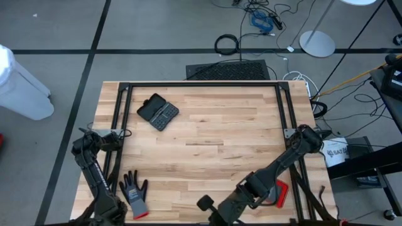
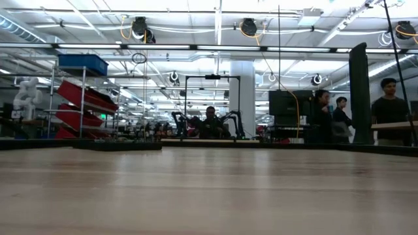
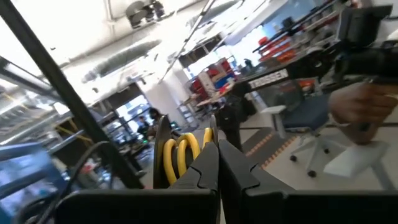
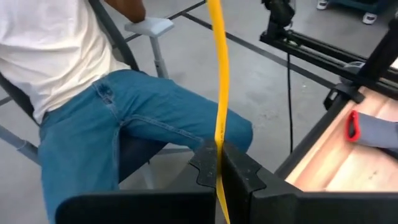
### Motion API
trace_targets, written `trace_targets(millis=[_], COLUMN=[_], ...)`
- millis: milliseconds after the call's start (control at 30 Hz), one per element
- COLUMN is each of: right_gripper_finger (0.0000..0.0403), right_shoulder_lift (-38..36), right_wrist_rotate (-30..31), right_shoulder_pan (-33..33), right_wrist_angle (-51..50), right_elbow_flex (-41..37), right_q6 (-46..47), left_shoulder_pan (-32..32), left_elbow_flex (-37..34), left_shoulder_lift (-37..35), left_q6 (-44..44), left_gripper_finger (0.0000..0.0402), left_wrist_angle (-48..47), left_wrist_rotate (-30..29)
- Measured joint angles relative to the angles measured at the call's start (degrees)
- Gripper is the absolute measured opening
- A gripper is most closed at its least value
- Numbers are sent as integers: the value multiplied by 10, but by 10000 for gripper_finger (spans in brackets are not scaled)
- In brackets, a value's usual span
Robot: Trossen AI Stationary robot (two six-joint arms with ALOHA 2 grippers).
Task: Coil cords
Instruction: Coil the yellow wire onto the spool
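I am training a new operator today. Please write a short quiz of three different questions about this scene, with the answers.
1. True or false: the right gripper is shut on the yellow cord.
2. Which lies on the table nearest the left arm: (a) the grey glove, (b) the black case?
3. Fill in: in the left wrist view, the left gripper holds yellow ____.

Key: 1 true; 2 a; 3 cord.

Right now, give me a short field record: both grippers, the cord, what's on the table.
left gripper: shut on yellow cord, loops bunched at fingertips, near table's left front
right gripper: shut on yellow cord, strand runs straight out, off front edge
table: wooden
black case: rear left
grey glove: front left
person: seated, right wrist view
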Motion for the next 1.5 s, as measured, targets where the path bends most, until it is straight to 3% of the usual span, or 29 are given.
trace_targets(millis=[467, 1100, 1267, 1500], right_gripper_finger=[0, 0, 0, 0], right_shoulder_lift=[-2, 5, 27, 46], right_wrist_rotate=[-20, -35, -102, -104], right_shoulder_pan=[-10, -16, -24, -35], right_wrist_angle=[2, 80, 108, 103], right_elbow_flex=[0, 0, 0, 0], right_q6=[-45, -151, -151, -134], left_shoulder_pan=[35, 55, 65, 51], left_elbow_flex=[0, 0, -1, -1], left_shoulder_lift=[0, 14, 17, 17], left_q6=[-37, -33, -32, -10], left_gripper_finger=[0, 0, 0, 0], left_wrist_angle=[-64, -69, -64, -72], left_wrist_rotate=[159, 220, 219, 187])
